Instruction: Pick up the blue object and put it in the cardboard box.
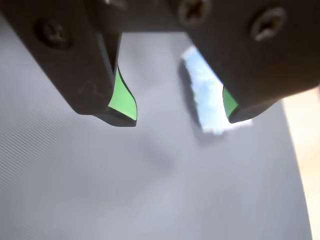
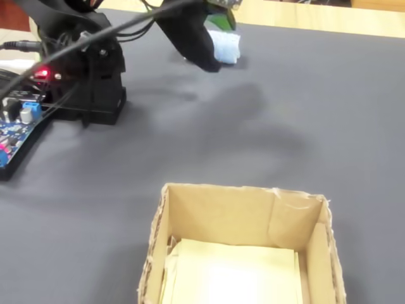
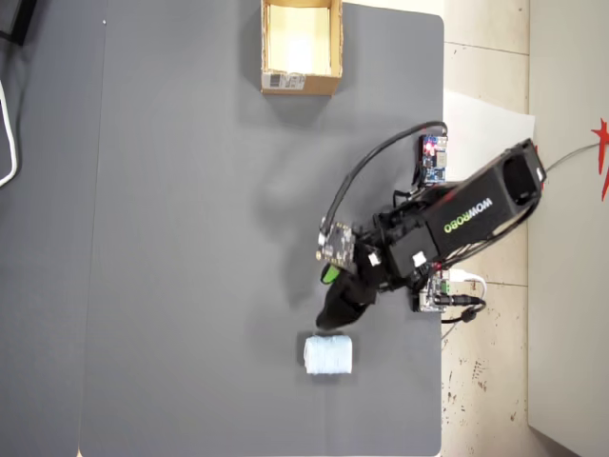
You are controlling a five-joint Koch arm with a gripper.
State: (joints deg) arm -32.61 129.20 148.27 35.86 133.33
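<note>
Presently: claw (image 1: 182, 120) spread wide, empty, above grey worktop (image 1: 100, 190); blue roll (image 1: 207, 95) sits behind one jaw, off-centre. Risk: descending so misaligned, that jaw strikes the roll and rolls it away, far from cardboard box (image 3: 301, 82).

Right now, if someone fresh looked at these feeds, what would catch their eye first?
Probably the pale blue roll lying on the dark grey mat, with the black arm's open end effector hovering right by it, green pads showing in the wrist view. Next, the open cardboard box at the mat's far edge in the overhead view, with pale yellow sheets inside.
</note>
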